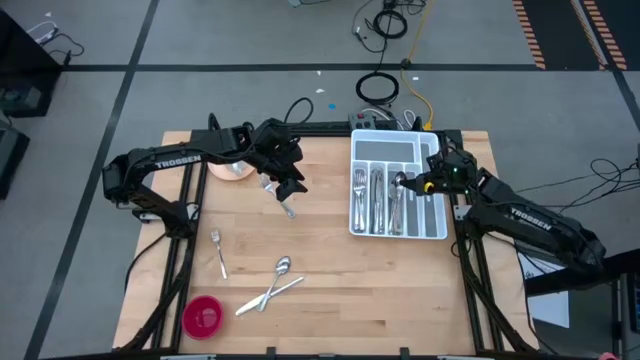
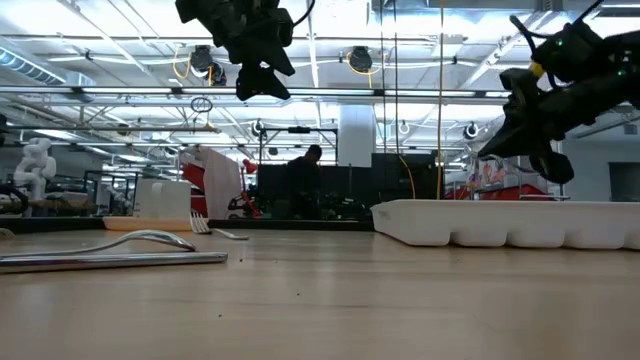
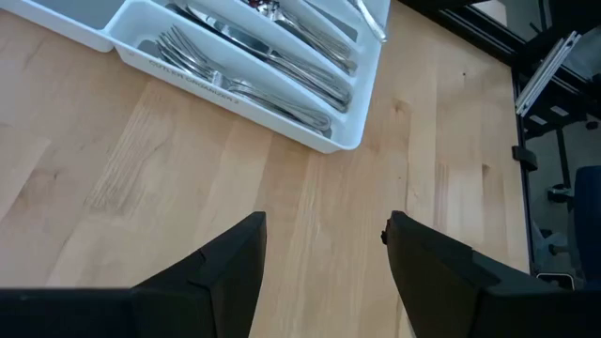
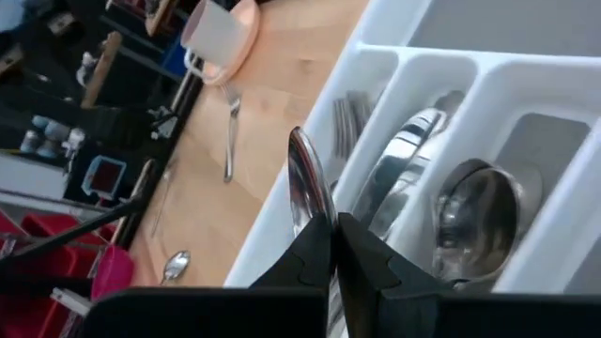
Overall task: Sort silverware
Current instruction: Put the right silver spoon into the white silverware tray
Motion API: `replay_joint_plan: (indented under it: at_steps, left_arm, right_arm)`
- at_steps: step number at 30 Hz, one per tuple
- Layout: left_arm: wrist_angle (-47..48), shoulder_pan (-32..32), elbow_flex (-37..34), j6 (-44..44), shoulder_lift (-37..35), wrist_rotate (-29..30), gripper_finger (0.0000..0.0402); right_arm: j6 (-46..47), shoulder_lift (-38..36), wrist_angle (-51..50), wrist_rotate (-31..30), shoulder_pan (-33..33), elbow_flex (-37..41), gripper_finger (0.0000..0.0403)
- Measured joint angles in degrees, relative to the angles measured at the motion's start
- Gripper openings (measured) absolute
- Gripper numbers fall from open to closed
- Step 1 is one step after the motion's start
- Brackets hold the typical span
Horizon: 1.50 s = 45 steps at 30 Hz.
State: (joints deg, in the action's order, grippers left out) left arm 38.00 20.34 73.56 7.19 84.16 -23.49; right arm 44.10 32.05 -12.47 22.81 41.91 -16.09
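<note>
The right hand [image 4: 333, 230] hovers over the white tray [image 1: 437, 232] at the right of the overhead frame, clenched on a spoon [image 4: 308, 183] held bowl-up, apparently poised above the spoon compartment for release. Forks [image 3: 202, 61] and other sorted pieces already lie in separate slots. At upper centre the left hand [image 1: 290, 190] hangs above the bench [image 1: 330, 300] with fingers spread and nothing in them, well above the level of a loose fork [image 1: 288, 208], likely the next pick. Another fork [image 1: 219, 252], a spoon [image 1: 282, 266] and a knife [image 1: 268, 296] wait at lower left, beside a red dish [image 1: 203, 316].
</note>
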Motion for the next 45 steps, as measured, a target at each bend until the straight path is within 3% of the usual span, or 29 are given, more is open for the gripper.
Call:
replay_joint_plan:
  at_steps: [11, 21, 45]
  left_arm:
    - [-0.1, 0.0, 0.0, 0.0, 0.0, 0.0, 0.0222]
    - [-1.9, 0.0, 0.0, 0.0, 0.0, 0.0, 0.0222]
    - [-1.9, 0.0, 0.0, 0.0, 0.0, 0.6, 0.0222]
  right_arm:
    - [-0.4, 0.8, 5.9, 4.5, 5.8, 4.8, 0.0000]
    - [-4.3, 7.4, 8.5, 7.5, 9.7, 4.9, 0.0000]
    - [-8.8, 22.4, 12.6, 8.8, 10.7, 4.9, 0.0000]
